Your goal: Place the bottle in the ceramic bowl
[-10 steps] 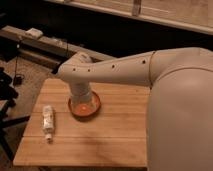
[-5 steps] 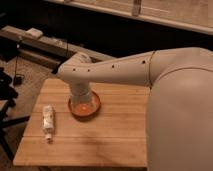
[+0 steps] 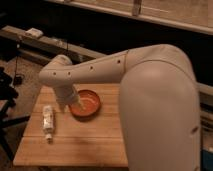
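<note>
The arm's bend (image 3: pixel 59 75) has swung left and lower than half a second ago, so its end link now drops steeply toward the left side of the bowl (image 3: pixel 89 105); the bowl and the bottle (image 3: pixel 48 121) lie where they lay before. The gripper (image 3: pixel 75 102) hangs at the bowl's left rim, well above it, mostly hidden under the arm. Whether it is open or closed cannot be told, and nothing can be seen in its hold. The bottle lies flat on its side on the table (image 3: pixel 95 142), left of the bowl and apart from it, near the table's left edge. Its long axis runs from the far side toward the near side, almost parallel to that edge. The narrow cap points at the near edge and the base points away, toward the arm's bend. The bowl sits upright in the far middle part of the table.
</note>
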Controlling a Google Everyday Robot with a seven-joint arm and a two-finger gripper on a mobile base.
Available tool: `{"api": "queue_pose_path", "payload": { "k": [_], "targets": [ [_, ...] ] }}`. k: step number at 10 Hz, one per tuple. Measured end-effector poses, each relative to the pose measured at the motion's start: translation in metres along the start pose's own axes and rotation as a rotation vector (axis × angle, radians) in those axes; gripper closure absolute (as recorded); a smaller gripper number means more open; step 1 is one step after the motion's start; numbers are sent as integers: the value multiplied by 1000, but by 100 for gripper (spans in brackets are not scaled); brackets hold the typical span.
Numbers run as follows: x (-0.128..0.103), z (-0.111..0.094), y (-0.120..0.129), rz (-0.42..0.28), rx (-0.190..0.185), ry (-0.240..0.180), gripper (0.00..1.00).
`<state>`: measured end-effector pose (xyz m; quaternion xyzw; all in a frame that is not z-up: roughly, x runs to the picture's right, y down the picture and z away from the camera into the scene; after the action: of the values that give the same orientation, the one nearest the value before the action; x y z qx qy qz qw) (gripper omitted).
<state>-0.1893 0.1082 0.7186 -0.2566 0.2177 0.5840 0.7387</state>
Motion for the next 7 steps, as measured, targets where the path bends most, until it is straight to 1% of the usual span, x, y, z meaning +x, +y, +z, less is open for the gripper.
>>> {"api": "queue_pose_path", "payload": {
  "k": [2, 4, 6, 7],
  "targets": [
    [-14, 7, 41, -63, 0, -9, 35],
    [-27, 17, 81, -136, -11, -7, 35],
    [-36, 33, 121, -210, -27, 7, 35],
    [-37, 41, 134, -235, -36, 17, 35]
  ]
}}
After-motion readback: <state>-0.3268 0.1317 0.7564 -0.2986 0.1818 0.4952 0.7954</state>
